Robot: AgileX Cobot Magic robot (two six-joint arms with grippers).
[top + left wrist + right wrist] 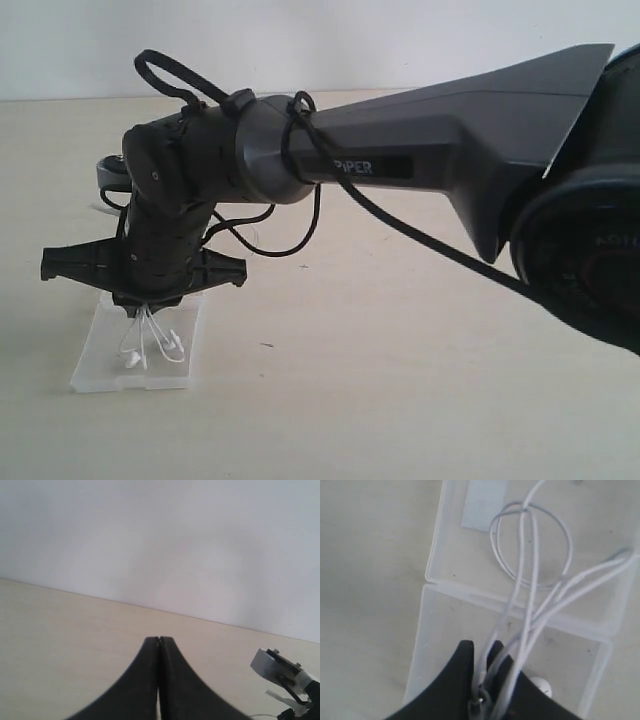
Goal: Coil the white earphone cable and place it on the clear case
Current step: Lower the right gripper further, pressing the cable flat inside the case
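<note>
The clear case [105, 368] lies open and flat on the table at the left, and its two hinged halves [436, 630] fill the right wrist view, one with a white label [484, 505]. My right gripper [148, 306] reaches across and points down just above the case. It [481, 649] is shut on several strands of the white earphone cable [530, 580]. The cable [150, 338] hangs down onto the case, where it forms a loop, and one earbud [540, 685] rests on the nearer half. My left gripper [159, 641] is shut on nothing, away from the case.
The right arm [430, 150] and its thick black cable [400, 225] span the scene from the right. A grey-white block [276, 667] on dark hardware shows at the edge of the left wrist view. The pale table [380, 400] ends at a white wall [160, 540].
</note>
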